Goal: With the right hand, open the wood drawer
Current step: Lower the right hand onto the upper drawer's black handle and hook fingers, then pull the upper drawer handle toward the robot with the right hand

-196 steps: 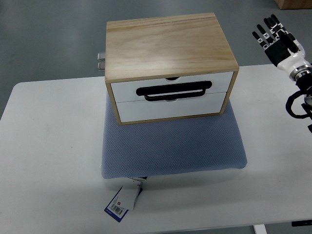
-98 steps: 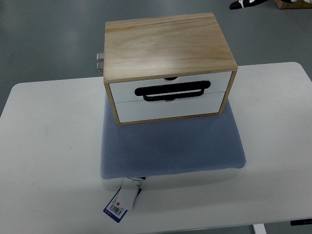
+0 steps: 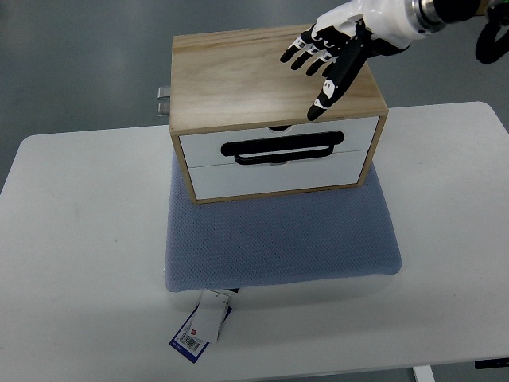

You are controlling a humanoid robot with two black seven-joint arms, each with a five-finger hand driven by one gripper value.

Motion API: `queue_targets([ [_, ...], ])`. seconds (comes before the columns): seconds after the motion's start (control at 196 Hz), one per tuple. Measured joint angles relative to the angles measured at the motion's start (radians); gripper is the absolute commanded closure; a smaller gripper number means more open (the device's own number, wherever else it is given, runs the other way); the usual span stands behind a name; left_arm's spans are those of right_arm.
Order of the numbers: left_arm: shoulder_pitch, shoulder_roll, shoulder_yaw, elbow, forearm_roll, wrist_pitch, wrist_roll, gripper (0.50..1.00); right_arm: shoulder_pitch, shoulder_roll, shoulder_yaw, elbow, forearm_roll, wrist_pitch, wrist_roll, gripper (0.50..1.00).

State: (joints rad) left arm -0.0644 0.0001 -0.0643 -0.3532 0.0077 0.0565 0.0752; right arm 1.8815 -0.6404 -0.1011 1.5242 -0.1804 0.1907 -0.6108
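A light wood box (image 3: pixel 270 76) with two white drawer fronts stands on a blue-grey cushion (image 3: pixel 278 239). The upper drawer (image 3: pixel 280 139) carries a black handle (image 3: pixel 282 148) and sits flush with the box front, as does the lower drawer (image 3: pixel 278 177). My right hand (image 3: pixel 322 60) comes in from the top right and hovers over the right part of the box's top, fingers spread and holding nothing. Its thumb tip points down toward the upper front edge, above the handle's right end. The left arm does not show.
The cushion lies on a white table (image 3: pixel 79 239). A white and blue tag (image 3: pixel 199 328) sticks out from under the cushion's front edge. A small metal part (image 3: pixel 164 101) protrudes at the box's back left. Grey floor lies beyond the table.
The right hand went from the far right, up out of view, and now reaches in from the top right over the box's top. The drawers have not moved.
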Motion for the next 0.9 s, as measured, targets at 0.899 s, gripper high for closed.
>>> queue_targets([
  [0.899, 0.0, 0.0, -0.002, 0.007, -0.003, 0.0, 0.012, 0.5, -0.086, 0.213, -0.123, -0.025, -0.083, -0.047, 0.0, 0.562],
])
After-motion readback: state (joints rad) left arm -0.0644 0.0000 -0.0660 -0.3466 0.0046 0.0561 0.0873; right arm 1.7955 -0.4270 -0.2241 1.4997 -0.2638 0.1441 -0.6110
